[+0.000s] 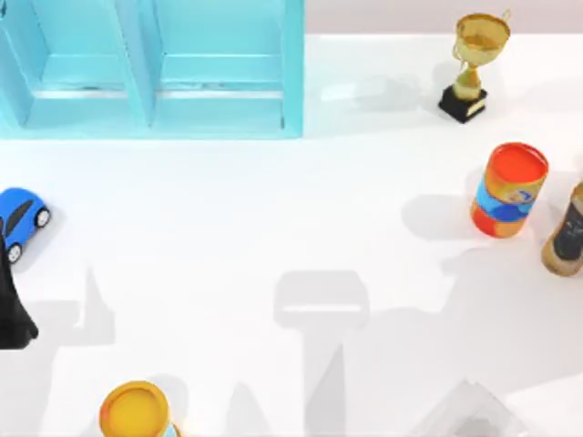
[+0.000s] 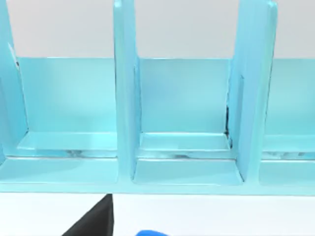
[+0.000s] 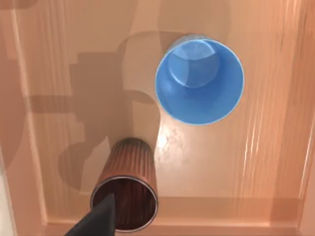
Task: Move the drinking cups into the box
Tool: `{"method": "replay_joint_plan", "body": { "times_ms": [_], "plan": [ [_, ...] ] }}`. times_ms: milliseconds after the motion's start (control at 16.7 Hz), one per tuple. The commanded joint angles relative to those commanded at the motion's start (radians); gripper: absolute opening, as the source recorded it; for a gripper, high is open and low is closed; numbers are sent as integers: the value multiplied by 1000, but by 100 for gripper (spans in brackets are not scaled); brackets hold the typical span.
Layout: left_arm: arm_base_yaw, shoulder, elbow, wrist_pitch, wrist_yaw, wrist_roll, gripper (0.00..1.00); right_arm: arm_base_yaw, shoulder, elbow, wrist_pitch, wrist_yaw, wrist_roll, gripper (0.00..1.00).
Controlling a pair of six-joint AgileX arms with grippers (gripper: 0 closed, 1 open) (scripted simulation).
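The right wrist view looks straight down into a tan wooden box (image 3: 221,167). A plain blue cup (image 3: 199,81) stands upright on the box floor, its mouth facing the camera. The dark brown ribbed cup (image 3: 129,169) is also inside the box, near one wall and apart from the blue one. A dark part of my right gripper (image 3: 96,220) overlaps the brown cup's rim; whether it grips the cup is unclear. My left gripper (image 1: 11,309) is parked at the table's left edge.
A light blue shelf (image 1: 155,68) fills the back left. At the right stand a gold trophy (image 1: 474,64), an orange-and-blue canister (image 1: 508,189) and a bottle (image 1: 567,232). A blue toy car (image 1: 18,218) sits at the left, a yellow-topped canister (image 1: 135,411) at the front.
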Motion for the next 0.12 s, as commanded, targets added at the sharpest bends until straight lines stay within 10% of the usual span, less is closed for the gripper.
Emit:
{"method": "replay_joint_plan", "body": {
  "times_ms": [120],
  "plan": [
    [0,0,0,0,0,0,100,0,0,22,-22,1,0,100]
  ]
}}
